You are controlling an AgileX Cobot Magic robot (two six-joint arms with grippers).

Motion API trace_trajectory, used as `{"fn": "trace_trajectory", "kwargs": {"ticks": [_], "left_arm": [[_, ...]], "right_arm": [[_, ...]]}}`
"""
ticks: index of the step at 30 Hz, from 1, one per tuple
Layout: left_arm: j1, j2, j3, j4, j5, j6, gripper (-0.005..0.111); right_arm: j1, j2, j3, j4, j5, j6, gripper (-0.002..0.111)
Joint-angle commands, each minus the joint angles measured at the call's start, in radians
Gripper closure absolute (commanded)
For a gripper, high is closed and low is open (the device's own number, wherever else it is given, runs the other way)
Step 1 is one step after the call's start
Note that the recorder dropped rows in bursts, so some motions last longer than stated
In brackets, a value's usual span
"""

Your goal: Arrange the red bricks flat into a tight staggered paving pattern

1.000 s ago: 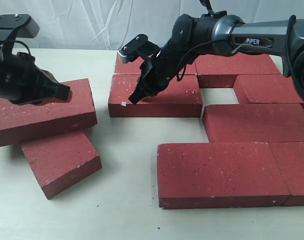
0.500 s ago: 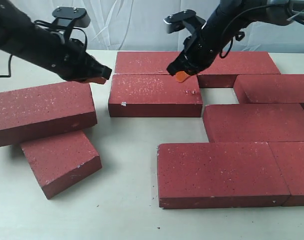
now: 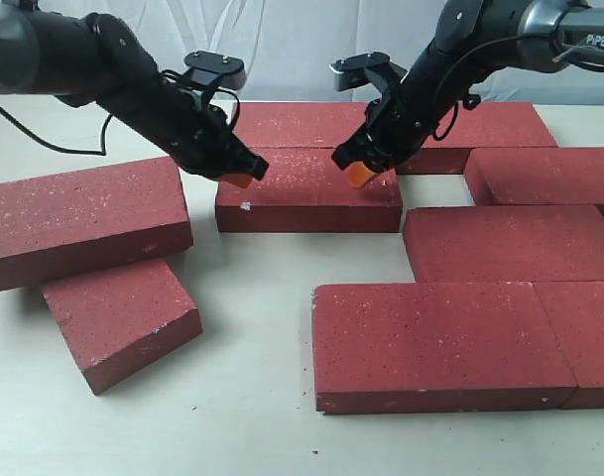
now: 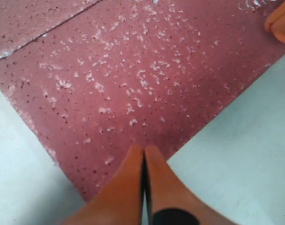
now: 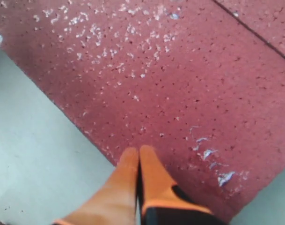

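— What's on the left?
— Two red bricks (image 3: 83, 218) overlapping askew on the surface (image 3: 252, 397).
— And the tools?
— The left tool (image 3: 240, 177), fingers together and empty, is at the middle brick (image 3: 306, 193)'s left end. The right tool (image 3: 359, 174), likewise pressed together, is at its right end.

The left gripper (image 3: 239, 179), which a second ago hung at the far left above the tilted brick (image 3: 83, 218), has swung across toward the middle and dropped, so that its orange tip now sits at the left end of the centre brick (image 3: 306, 188). The right gripper (image 3: 359, 175), a second ago pressed low on the left part of that same brick's top, has lifted away and travelled to the brick's right end. Over the last half second it has come down a little closer to the top face.
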Motion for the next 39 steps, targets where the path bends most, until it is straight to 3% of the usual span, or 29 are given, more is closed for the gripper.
{"fn": "trace_trajectory", "kwargs": {"ticks": [1,19,25,28,33,39], "left_arm": [[-0.008,0.040,-0.043,0.013,-0.002,-0.024,0.107],[-0.050,0.088,-0.109,0.047,-0.006,-0.049,0.107],[0.001,0.023,-0.111,0.440,0.103,-0.352,0.107],[0.001,0.058,-0.111,0.448,0.124,-0.357,0.107],[0.001,0.077,-0.116,0.521,-0.016,-0.406,0.107],[0.001,0.151,-0.180,0.525,-0.029,-0.406,0.107]], "right_arm": [[-0.004,0.023,-0.002,-0.043,-0.014,-0.004,0.109],[-0.068,0.031,-0.002,-0.060,-0.028,0.017,0.109],[-0.055,0.031,-0.002,0.004,-0.042,-0.004,0.109],[-0.055,0.031,-0.002,0.003,-0.041,-0.004,0.109],[-0.055,0.031,-0.002,0.017,-0.039,-0.004,0.109],[-0.057,-0.004,-0.002,0.026,-0.039,-0.004,0.109]]}}
